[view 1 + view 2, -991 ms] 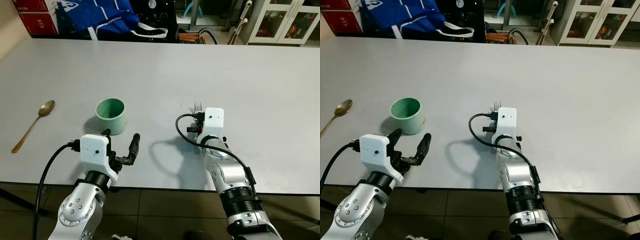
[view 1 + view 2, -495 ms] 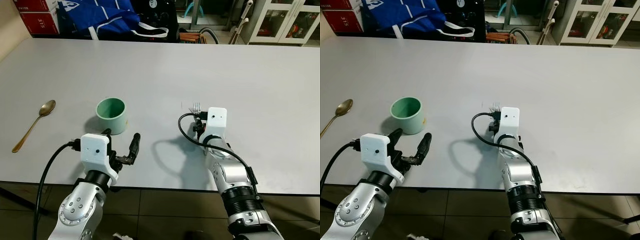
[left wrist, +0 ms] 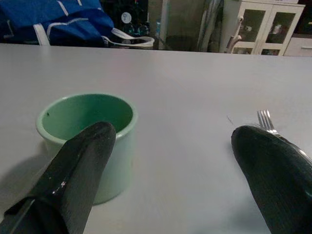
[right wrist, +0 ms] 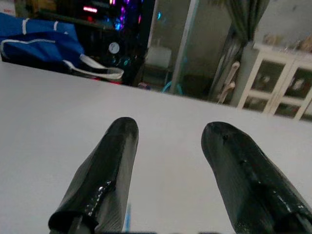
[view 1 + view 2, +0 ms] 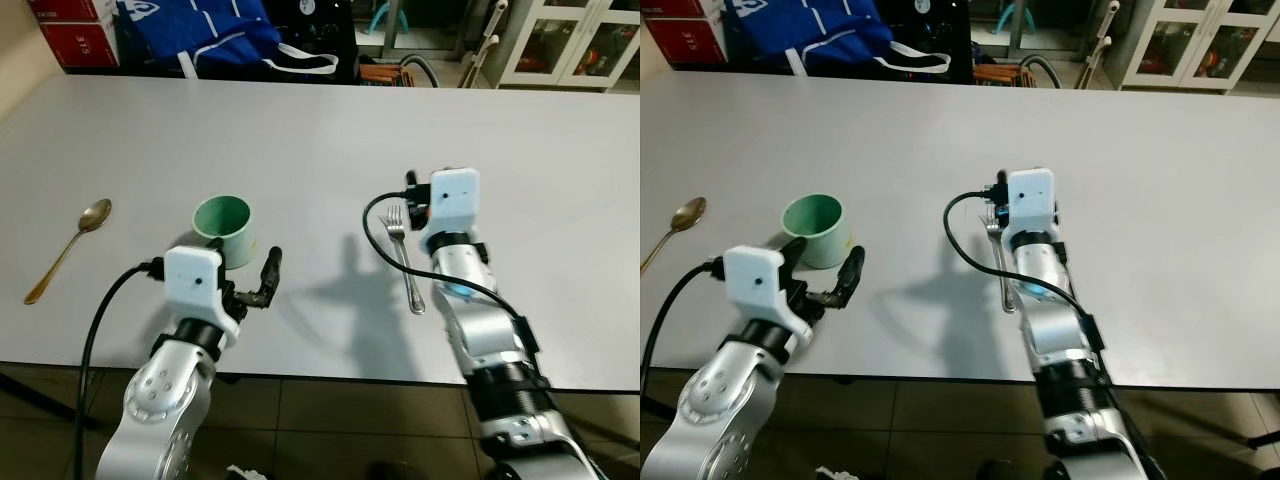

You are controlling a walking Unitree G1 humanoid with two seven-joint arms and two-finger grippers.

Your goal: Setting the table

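A mint green cup [image 5: 222,228] stands upright on the white table [image 5: 300,130], left of centre. My left gripper [image 3: 170,131] is open just in front of it, with one finger [image 5: 268,277] to the cup's right and the cup [image 3: 87,129] close by the other finger. A silver fork [image 5: 404,258] lies flat on the table, tines pointing away from me. My right gripper [image 4: 168,131] hovers open just right of the fork's far end, holding nothing. A gold spoon [image 5: 68,248] lies at the far left.
The table's near edge [image 5: 330,375] runs just below both arms. Behind the far edge sit a blue bag [image 5: 200,35], red boxes [image 5: 75,35] and a white cabinet [image 5: 570,40].
My right arm has risen and moved forward, uncovering the fork, which stays flat in place. My left gripper has edged slightly closer to the cup.
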